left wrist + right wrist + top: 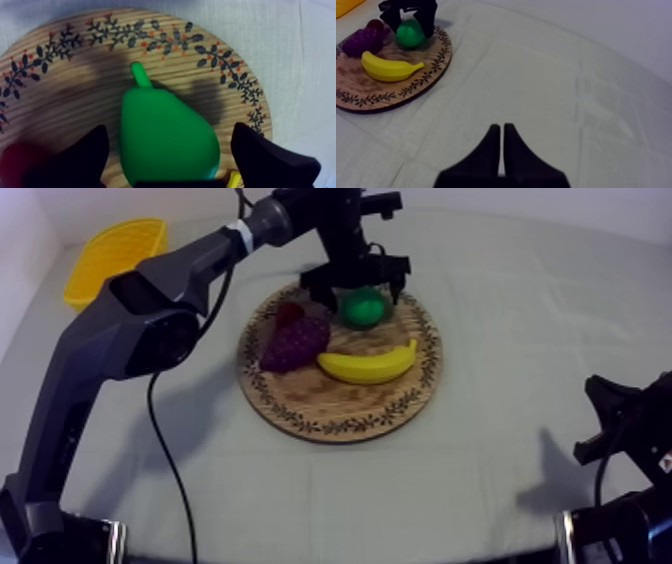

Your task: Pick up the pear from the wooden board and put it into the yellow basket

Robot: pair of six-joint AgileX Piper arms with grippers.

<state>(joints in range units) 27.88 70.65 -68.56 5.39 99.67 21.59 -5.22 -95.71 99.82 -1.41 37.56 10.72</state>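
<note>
The green pear [362,308] lies on the far part of the round wooden board [340,423], stem pointing away from the banana. My left gripper [355,286] hangs right over it and is open. In the left wrist view the pear [165,137] sits between the two black fingers [82,160] of my left gripper [170,130], which stand apart on either side of it, starting to close. The yellow basket [112,253] stands at the far left of the table. My right gripper [612,420] rests low at the right, its fingers [491,150] together as a narrow wedge.
On the board with the pear are a banana [368,365], a bunch of purple grapes [295,343] and a small red fruit [290,312]. The left arm stretches from the near left across to the board. Bare cloth lies between the board and my right gripper [502,150].
</note>
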